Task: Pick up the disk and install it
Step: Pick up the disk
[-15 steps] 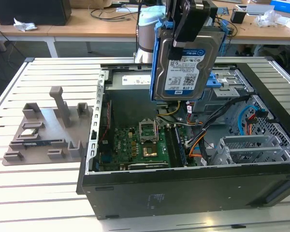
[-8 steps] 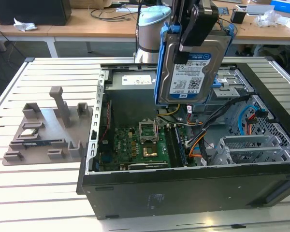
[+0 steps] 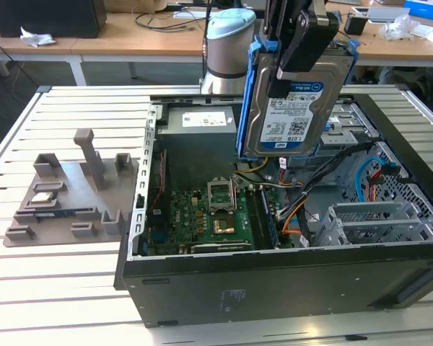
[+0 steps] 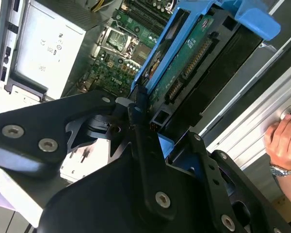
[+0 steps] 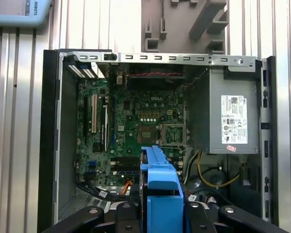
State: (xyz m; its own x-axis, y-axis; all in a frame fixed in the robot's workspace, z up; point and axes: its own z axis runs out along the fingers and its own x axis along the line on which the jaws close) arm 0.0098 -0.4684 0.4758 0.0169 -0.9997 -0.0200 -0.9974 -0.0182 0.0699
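The disk (image 3: 292, 108) is a silver drive with a white label and blue side rails. It hangs upright above the open computer case (image 3: 274, 288), over the drive bay area at the exterior view's right. My gripper (image 3: 297, 61) is shut on its upper part, one black finger lying across the labelled face. In the second wrist view the disk (image 4: 191, 56) shows its green circuit board side and connector edge, with the fingers (image 4: 136, 126) clamped on a blue rail. In the first wrist view a blue rail of the disk (image 5: 160, 177) stands edge-on over the motherboard (image 5: 140, 121).
Inside the case are the grey power-supply box (image 3: 202, 137), the motherboard (image 3: 209, 216), loose cables (image 3: 303, 209) and a metal cage (image 3: 379, 223). A grey fixture plate (image 3: 72, 194) lies on the slatted table at the exterior view's left. A person's hand (image 4: 283, 141) rests beside the case.
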